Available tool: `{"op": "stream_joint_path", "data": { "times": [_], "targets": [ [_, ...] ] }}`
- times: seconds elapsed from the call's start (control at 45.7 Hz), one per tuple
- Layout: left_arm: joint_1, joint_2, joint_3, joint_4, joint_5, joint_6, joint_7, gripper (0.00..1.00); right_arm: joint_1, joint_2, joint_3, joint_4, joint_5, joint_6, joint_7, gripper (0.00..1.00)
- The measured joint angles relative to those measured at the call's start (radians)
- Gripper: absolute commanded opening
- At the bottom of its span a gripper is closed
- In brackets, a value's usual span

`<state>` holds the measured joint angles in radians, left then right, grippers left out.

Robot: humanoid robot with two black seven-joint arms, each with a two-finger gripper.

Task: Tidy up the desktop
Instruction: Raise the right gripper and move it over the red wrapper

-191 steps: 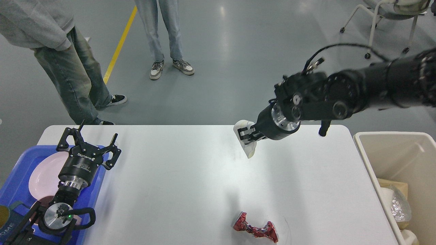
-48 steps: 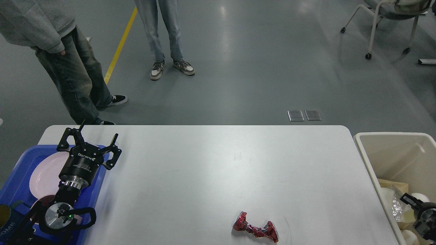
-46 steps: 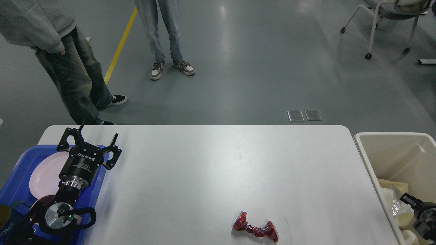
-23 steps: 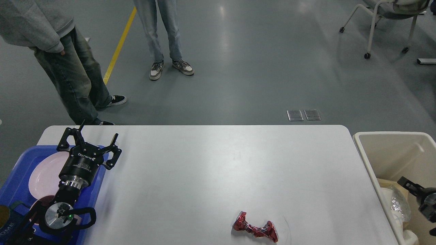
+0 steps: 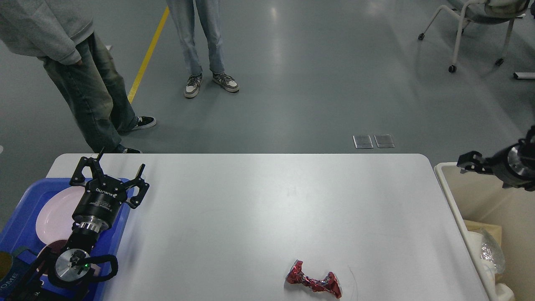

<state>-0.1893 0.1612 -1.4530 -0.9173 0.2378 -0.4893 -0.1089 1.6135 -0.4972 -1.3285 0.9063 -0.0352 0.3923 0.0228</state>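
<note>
The white desktop fills the lower part of the head view. A crumpled red wrapper lies on it near the front edge, right of centre. My left gripper is open and empty, hovering over the right edge of the blue tray at the table's left end. My right gripper is at the far right, above the far rim of the beige bin. It is small and dark, so its fingers cannot be told apart. Nothing shows in it.
The blue tray holds a pink plate and a darker dish partly hidden by my left arm. The bin holds white and clear-plastic rubbish. Two people stand beyond the far left edge. A chair stands at the far right.
My right gripper has risen out of the bin's lower part to above its far rim. The white item it held 4.2 s ago is gone from it. My left arm has not moved.
</note>
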Motion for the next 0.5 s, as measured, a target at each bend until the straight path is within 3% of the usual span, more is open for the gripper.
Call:
{"op": "stream_joint_path", "data": {
  "times": [0.35, 0.503],
  "targets": [
    [0.0, 0.0, 0.0, 0.0, 0.0, 0.0, 0.0, 0.96, 0.518, 0.235, -0.058, 0.286, 0.011, 0.455, -0.006, 1.0],
    [0.001, 0.0, 0.0, 0.0, 0.0, 0.0, 0.0, 0.96, 0.714, 0.276, -0.044, 0.513, 0.02, 0.472, -0.006, 1.0]
  ]
}}
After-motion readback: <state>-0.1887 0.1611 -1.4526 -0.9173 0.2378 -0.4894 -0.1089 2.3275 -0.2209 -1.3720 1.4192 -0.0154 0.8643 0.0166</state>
